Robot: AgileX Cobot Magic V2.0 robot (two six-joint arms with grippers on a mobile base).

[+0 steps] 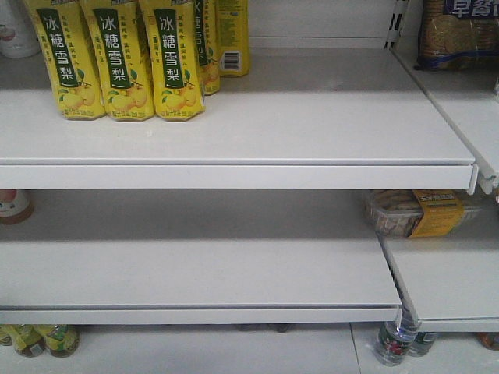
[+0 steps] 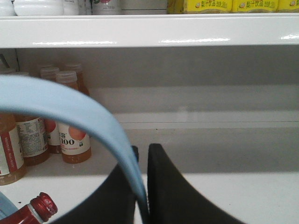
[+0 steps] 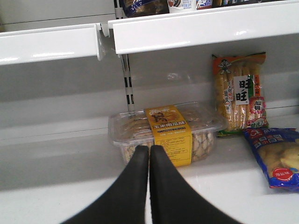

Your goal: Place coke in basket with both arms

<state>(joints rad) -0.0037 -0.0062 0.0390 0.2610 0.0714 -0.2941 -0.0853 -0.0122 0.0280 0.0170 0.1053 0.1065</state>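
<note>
Two grippers showed in your wrist views. Your left gripper (image 2: 141,182) had its fingers pinched on the light blue handle (image 2: 70,109) of the basket, which arched across the view from the left edge. A red-capped bottle (image 2: 39,208) sat at the bottom left corner; whether it was the coke, you could not tell. Your right gripper (image 3: 149,161) had its fingers pressed together, holding nothing, before a clear cookie box (image 3: 166,133) on the white shelf (image 3: 56,196).

The front view faces the white shelves (image 1: 234,140) squarely from close by. Each wrist view looks forward over its own hand into the lower shelf; the right one shares the clear biscuit box (image 3: 166,133) (image 1: 417,212) with the front view
</note>
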